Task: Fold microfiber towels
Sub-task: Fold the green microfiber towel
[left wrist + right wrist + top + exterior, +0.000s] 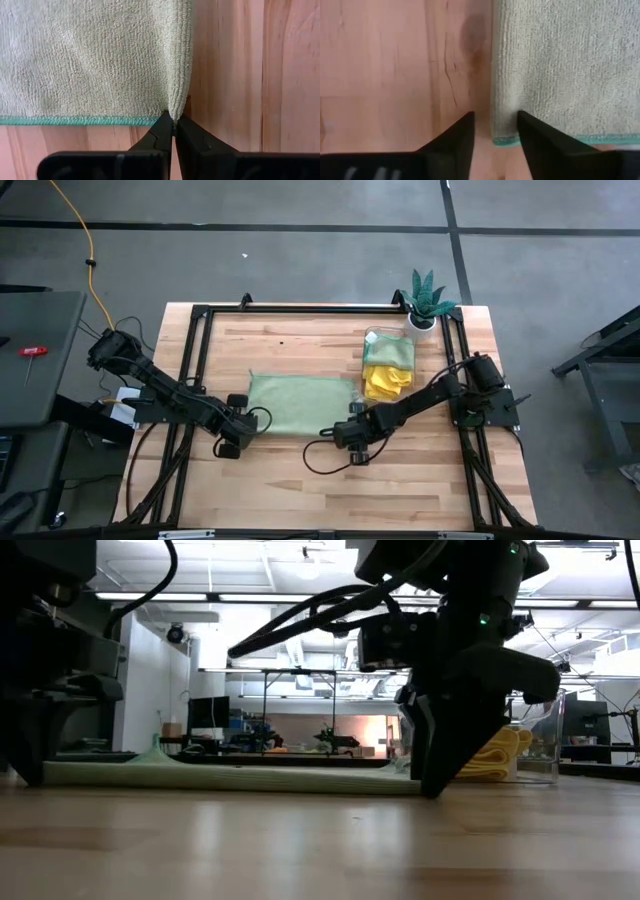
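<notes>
The left gripper [173, 131] is pinching the green towel [300, 405] corner at centre-left. The right gripper [495, 127], fingers apart, is straddling the opposite corner; it should clamp before both lift.

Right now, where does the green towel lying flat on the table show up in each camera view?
High view: green towel at table centre, between both grippers.
Low view: a thin pale strip along the tabletop.
Left wrist view: fills the upper left; left gripper pinches its corner.
Right wrist view: upper right; right gripper straddles its corner.
Shared landmark: the teal stitched hem.
</notes>
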